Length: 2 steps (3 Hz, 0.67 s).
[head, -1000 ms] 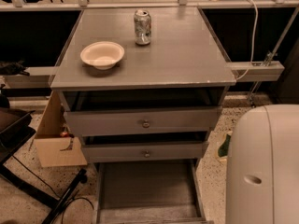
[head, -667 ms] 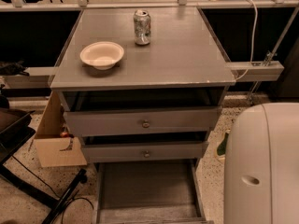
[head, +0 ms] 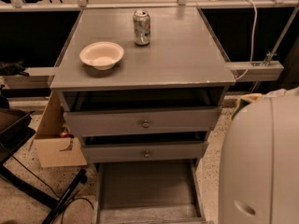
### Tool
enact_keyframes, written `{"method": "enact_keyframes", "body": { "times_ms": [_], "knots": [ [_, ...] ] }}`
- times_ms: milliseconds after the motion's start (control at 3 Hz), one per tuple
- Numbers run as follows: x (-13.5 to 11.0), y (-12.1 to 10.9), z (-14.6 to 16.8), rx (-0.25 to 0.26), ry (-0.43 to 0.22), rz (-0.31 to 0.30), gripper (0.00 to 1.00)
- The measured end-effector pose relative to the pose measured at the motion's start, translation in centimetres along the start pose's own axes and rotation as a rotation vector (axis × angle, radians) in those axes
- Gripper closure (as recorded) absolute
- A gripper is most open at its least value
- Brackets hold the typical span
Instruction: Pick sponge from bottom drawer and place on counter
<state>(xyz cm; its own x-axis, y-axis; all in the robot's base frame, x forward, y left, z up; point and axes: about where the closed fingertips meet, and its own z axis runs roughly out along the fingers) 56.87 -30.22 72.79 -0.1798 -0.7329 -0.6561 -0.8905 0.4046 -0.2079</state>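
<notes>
The bottom drawer (head: pixel 145 185) is pulled out at the foot of the cabinet. The part of its flat grey floor that shows is bare. The sponge is in my gripper; only its edge shows, over the top of the white arm housing. The counter (head: pixel 177 55) is the cabinet's flat grey top. It carries a cream bowl (head: pixel 102 55) at the front left and a soda can (head: pixel 141 27) at the back middle. My gripper is mostly hidden behind the arm housing. The large white arm housing (head: pixel 261 162) shows at the lower right, beside the drawers.
The two upper drawers (head: pixel 142 122) with round knobs are slightly open. A cardboard box (head: pixel 55 143) stands on the floor to the left, with a black stand leg (head: pixel 60 204) and cable by it. A rail with a white cable (head: pixel 254 71) juts out on the right.
</notes>
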Motion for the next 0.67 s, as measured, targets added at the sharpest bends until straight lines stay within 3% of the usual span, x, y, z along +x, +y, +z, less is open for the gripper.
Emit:
{"method": "enact_keyframes", "body": {
  "times_ms": [667],
  "knots": [
    [-6.8, -5.2, -9.6, 0.096, 0.063, -0.04, 1.0]
  ]
}}
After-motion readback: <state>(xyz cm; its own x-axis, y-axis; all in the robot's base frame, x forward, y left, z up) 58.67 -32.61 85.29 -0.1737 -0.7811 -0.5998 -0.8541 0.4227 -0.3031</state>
